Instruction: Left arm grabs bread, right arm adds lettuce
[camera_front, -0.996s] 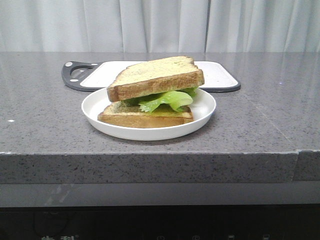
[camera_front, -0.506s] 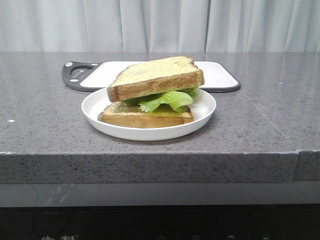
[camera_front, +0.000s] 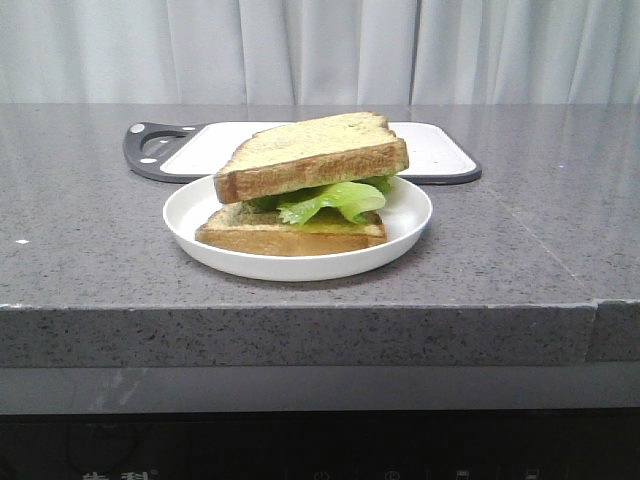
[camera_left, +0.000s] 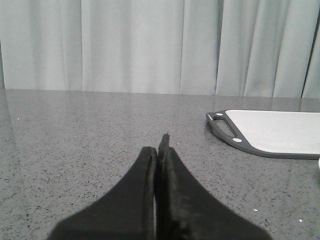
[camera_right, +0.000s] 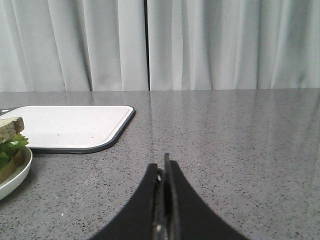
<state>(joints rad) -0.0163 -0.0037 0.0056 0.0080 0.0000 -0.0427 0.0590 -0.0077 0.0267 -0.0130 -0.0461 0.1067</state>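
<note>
1. The bread (camera_front: 312, 152) tops the lettuce (camera_front: 330, 200) and a thinner slice (camera_front: 290, 232) on the white plate (camera_front: 190, 215), mid-counter.
2. Left gripper (camera_left: 159, 150), clenched and holding nothing, sits well left of it.
3. Right gripper (camera_right: 164, 167), likewise clenched, sits well right.

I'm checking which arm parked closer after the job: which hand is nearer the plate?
Right, by a small margin. The right hand, shut, sees the plate with the lettuce at its view's edge. The left hand, also shut, sees only a sliver of it past the cutting board.
</note>
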